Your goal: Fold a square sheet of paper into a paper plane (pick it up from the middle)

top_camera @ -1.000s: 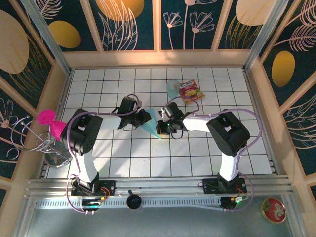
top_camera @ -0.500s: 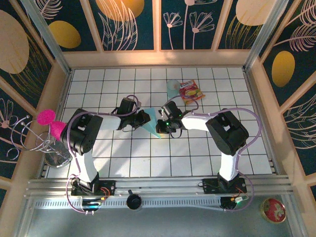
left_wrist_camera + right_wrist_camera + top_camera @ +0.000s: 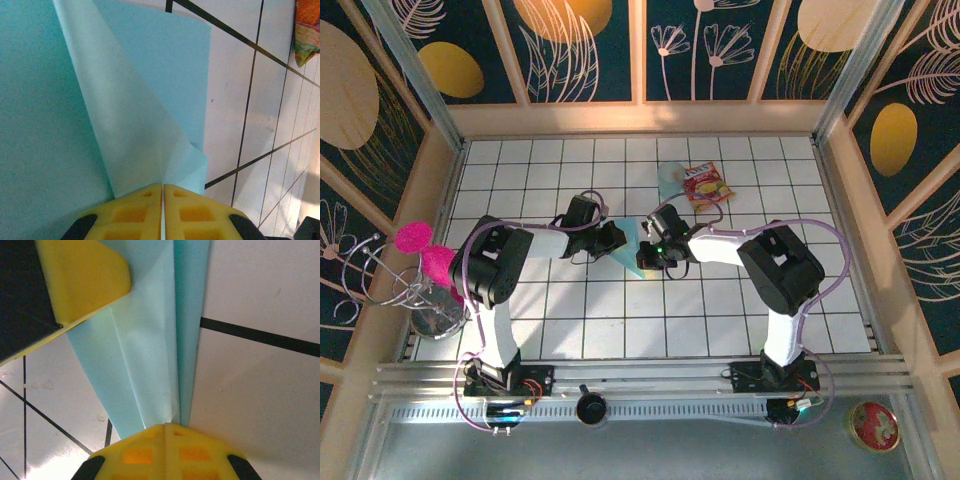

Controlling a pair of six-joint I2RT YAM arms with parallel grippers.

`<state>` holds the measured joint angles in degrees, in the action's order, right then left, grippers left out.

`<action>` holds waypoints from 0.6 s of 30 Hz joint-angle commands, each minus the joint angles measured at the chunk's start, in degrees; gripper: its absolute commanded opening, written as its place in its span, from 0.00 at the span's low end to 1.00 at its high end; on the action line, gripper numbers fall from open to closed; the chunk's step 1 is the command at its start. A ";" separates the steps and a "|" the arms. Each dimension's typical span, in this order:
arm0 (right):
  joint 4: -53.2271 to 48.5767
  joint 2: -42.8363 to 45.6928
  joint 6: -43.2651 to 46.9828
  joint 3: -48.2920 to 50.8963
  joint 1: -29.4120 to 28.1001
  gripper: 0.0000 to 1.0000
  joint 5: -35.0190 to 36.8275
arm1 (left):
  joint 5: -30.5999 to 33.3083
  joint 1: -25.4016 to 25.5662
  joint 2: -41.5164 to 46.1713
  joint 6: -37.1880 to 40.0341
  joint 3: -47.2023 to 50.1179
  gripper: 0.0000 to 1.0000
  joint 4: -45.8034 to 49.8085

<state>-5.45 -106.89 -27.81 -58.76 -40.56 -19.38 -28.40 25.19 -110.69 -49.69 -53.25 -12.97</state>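
Your left arm [image 3: 495, 270] and right arm [image 3: 780, 268] show black joint housings, white link tubes and looped lilac cables. Your finger pads [image 3: 131, 215] are yellow, with square recesses.

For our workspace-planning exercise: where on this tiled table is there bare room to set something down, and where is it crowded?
Free: the near tiles between the left arm and right arm, and both far corners. Crowded: the centre, where the left end effector and right end effector pinch the paper plane, with the cup and snack packet just behind.
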 commanded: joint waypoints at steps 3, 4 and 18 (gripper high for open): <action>3.93 5.52 -1.86 -0.36 0.39 0.06 -0.72 | 3.80 -0.19 -2.68 0.87 -0.02 0.10 4.53; 4.49 5.48 -2.21 -0.22 0.39 0.06 -0.91 | 3.71 -0.25 -2.67 0.90 -0.07 0.10 4.54; 5.06 -1.93 -1.77 -0.92 -0.14 0.03 -4.38 | 3.22 -0.24 -2.22 0.79 0.26 0.10 4.45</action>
<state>0.14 -107.24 -29.95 -58.76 -40.51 -23.05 -28.29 25.19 -110.69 -49.71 -53.32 -12.80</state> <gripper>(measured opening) 0.052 0.102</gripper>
